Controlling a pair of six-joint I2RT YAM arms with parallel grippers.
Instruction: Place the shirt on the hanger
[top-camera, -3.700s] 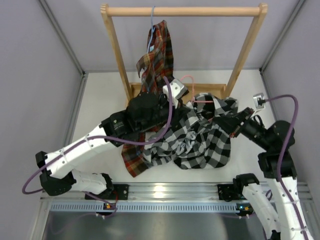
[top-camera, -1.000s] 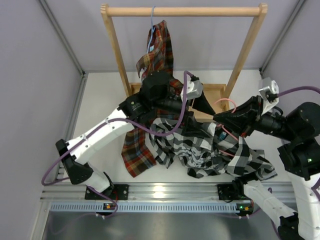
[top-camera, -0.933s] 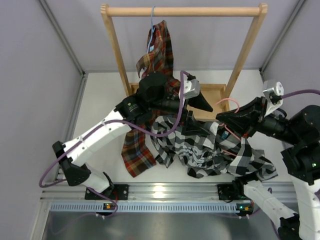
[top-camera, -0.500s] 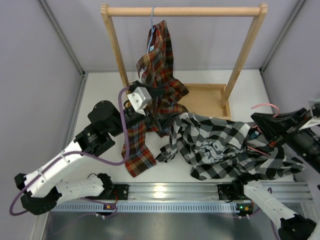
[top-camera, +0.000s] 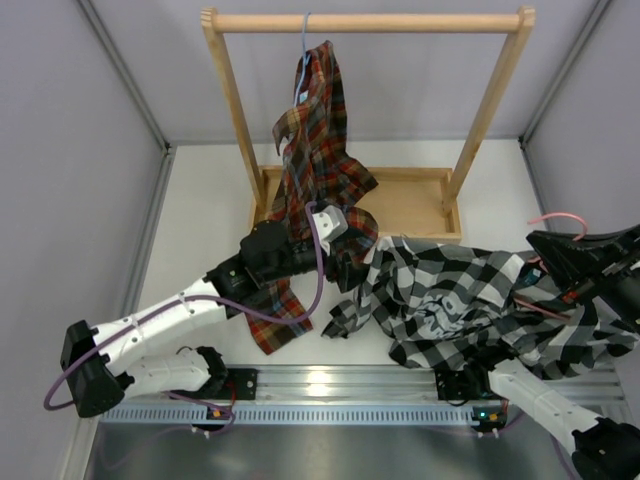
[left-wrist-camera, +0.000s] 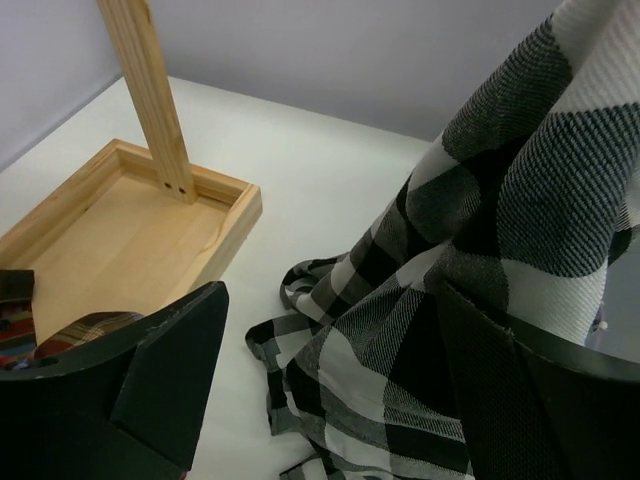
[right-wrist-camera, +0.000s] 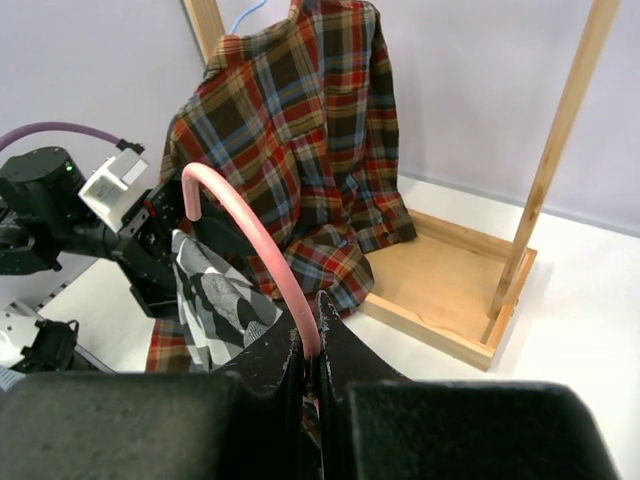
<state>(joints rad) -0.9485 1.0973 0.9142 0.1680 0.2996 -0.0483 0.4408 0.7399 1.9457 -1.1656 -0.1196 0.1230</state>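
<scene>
The black-and-white check shirt lies crumpled across the table's right half and hangs bunched on the pink hanger at the far right. My right gripper is shut on the hanger's wire just under the hook, and the right wrist view shows a fold of the shirt draped below it. My left gripper is at the shirt's left edge. There its jaws stand wide open, with check cloth lying between them and over the right finger.
A wooden rack stands at the back, with a red tartan shirt on a light blue hanger. Its tail spills down past the rack's wooden tray base onto the table. Grey walls close in on both sides.
My right gripper has pulled the hanger and the shirt to the right edge. My left arm drew back to the left, then came in lower to the shirt's left edge.
</scene>
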